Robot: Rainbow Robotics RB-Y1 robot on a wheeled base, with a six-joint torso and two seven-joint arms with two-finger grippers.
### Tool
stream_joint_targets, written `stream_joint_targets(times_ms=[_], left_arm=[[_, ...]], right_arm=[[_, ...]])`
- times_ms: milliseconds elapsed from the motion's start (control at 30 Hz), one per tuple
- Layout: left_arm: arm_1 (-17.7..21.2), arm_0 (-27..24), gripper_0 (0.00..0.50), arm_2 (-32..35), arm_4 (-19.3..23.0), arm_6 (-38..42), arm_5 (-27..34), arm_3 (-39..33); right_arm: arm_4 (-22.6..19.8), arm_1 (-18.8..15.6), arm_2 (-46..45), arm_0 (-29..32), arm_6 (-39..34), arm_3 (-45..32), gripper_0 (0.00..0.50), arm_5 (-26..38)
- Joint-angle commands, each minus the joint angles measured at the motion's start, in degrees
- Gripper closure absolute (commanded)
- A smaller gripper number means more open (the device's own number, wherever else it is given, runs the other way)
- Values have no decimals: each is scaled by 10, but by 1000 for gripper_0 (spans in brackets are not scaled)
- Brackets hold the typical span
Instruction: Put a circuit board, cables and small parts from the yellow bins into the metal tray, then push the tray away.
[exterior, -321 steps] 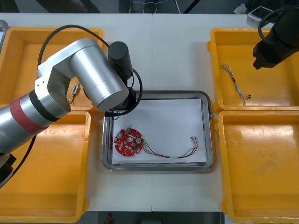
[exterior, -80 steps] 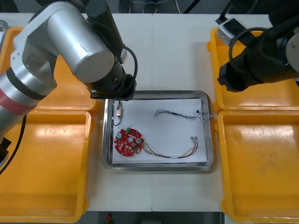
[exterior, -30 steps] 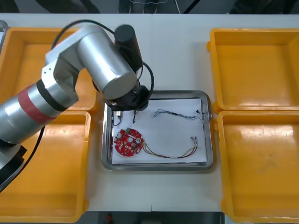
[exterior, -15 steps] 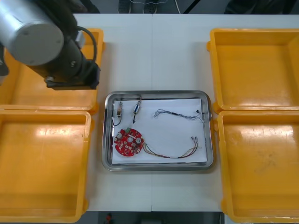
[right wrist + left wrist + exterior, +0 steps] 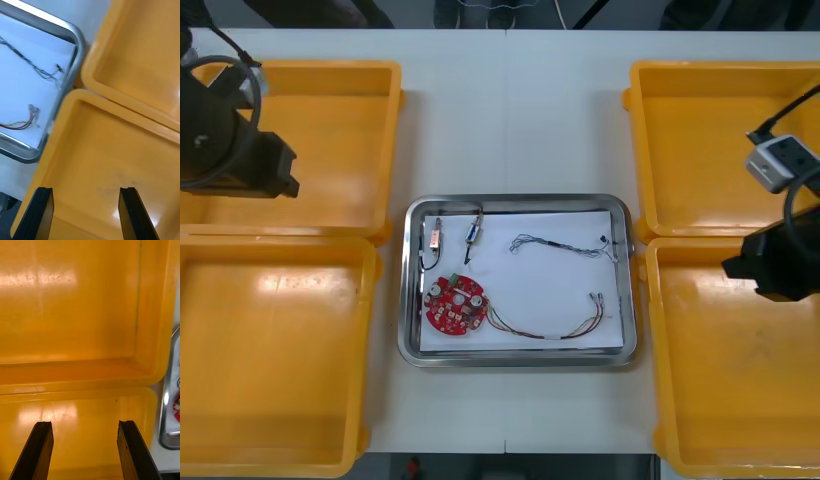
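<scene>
The metal tray [image 5: 412, 345], white inside, sits at the table's middle. In it lie a round red circuit board [image 5: 455, 305], a twisted blue and white cable [image 5: 560, 244], a red and yellow cable [image 5: 555, 328] and two small metal parts [image 5: 437, 237] [image 5: 473, 232]. My left arm [image 5: 225, 140] hangs over the seam between the two left bins. The left gripper [image 5: 84, 423] is open with nothing between its fingers. My right arm [image 5: 780, 262] is at the right edge. The right gripper [image 5: 85, 189] is open and bare over the near right bin, with the tray rim [image 5: 75, 48] beside it.
Four yellow bins flank the tray, all bare inside: far left [image 5: 300, 130], near left [image 5: 275, 350], far right [image 5: 710, 140], near right [image 5: 730, 370]. The tray's edge [image 5: 167, 390] and a bit of the board [image 5: 176, 405] lie beyond the left bins.
My left arm has pulled back from the tray leftward over the left bins, leaving a second small metal part in the tray. The right arm has come in at the right edge.
</scene>
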Motion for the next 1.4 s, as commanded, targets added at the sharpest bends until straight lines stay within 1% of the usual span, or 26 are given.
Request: stream_joint_targets(times_ms=[33, 67, 167, 200, 267, 367, 400, 467, 567, 600, 667, 767, 900, 967, 1100, 1200, 1300, 1400], left_arm=[[45, 49, 0, 42, 9, -10, 4, -25], [47, 54, 0, 44, 9, -11, 4, -27], [58, 83, 0, 60, 9, -16, 4, -32], [59, 87, 0, 62, 8, -17, 4, -33], [61, 101, 0, 69, 6, -21, 4, -35], [61, 116, 0, 84, 5, -27, -1, -36], [61, 117, 0, 85, 5, -27, -1, -36], [60, 120, 0, 90, 4, -32, -1, -36], [56, 120, 0, 100, 4, -35, -1, -36], [55, 120, 0, 102, 3, -36, -1, -36], [51, 121, 0, 112, 4, -39, -1, -36], [47, 122, 0, 116, 1, -42, -1, -36], [42, 134, 0, 121, -4, -45, -8, -43], [38, 144, 0, 124, -6, -47, -17, -48], [35, 153, 0, 126, -5, -48, -25, -55], [35, 158, 0, 127, -5, -48, -28, -59], [35, 173, 0, 128, -5, -48, -40, -66], [35, 181, 0, 129, -5, -49, -45, -71]], right_arm=[[0, -20, 100, -75, -9, -16, 0, 2], [2, -20, 115, -83, -9, -16, 0, 2], [24, -16, 206, -137, -7, -16, 0, 2], [28, -14, 222, -145, -6, -15, 0, 2], [46, 0, 279, -177, -3, -9, 0, 2], [64, 23, 338, -214, 5, 6, 0, 2], [67, 27, 348, -220, 5, 10, 0, 2], [73, 48, 390, -243, 12, 29, 0, 2], [86, 71, 437, -262, 23, 47, 0, 2], [90, 76, 446, -266, 29, 51, 0, 2], [108, 93, 477, -275, 63, 70, 0, -20], [120, 112, 513, -284, 106, 104, 0, -49], [120, 126, 547, -295, 156, 134, 0, -90], [130, 131, 567, -297, 178, 143, 0, -110], [143, 135, 601, -297, 186, 148, 0, -131], [163, 132, 636, -297, 186, 149, 0, -145], [193, 130, 673, -297, 182, 151, 0, -159], [201, 130, 692, -297, 180, 158, 0, -162]])
